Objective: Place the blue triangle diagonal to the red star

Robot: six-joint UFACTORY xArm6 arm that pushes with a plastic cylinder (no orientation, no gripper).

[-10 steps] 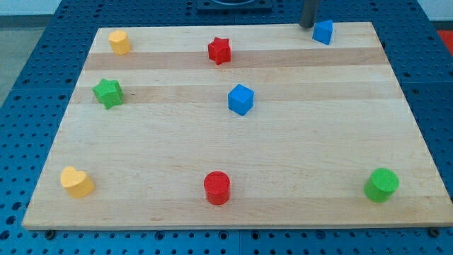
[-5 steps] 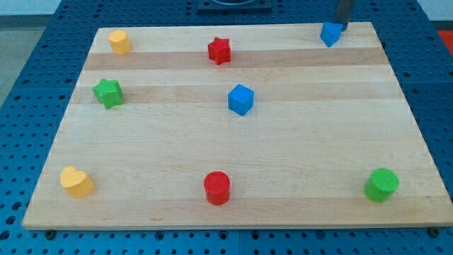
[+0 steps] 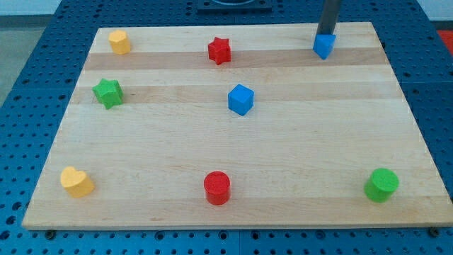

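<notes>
Work surface: a pale wooden board (image 3: 233,163) of glued lengthwise strips, lighter and darker bands alternating, lying on a blue perforated base plate (image 3: 28,106) that shows on every side. At the view's top a dark fixture edge and a strip of pale floor are partly visible; nothing more of the room can be made out. Tool: a straight dark rod coming down from the view's top right, with no claw or jaws fitted and nothing held; my tip (image 3: 325,35) stands at the top edge of the blue triangle (image 3: 323,46), touching or just short of it, which of the two cannot be told. That block sits near the board's top right corner, well apart from the red star (image 3: 220,50), which lies top centre at about the same height in the view. Other items: yellow hexagonal block (image 3: 119,42), top left; green star (image 3: 107,93), left side; blue cube (image 3: 241,99), centre; yellow heart (image 3: 76,182), bottom left; red cylinder (image 3: 216,188), bottom centre; green cylinder (image 3: 381,185), bottom right.
</notes>
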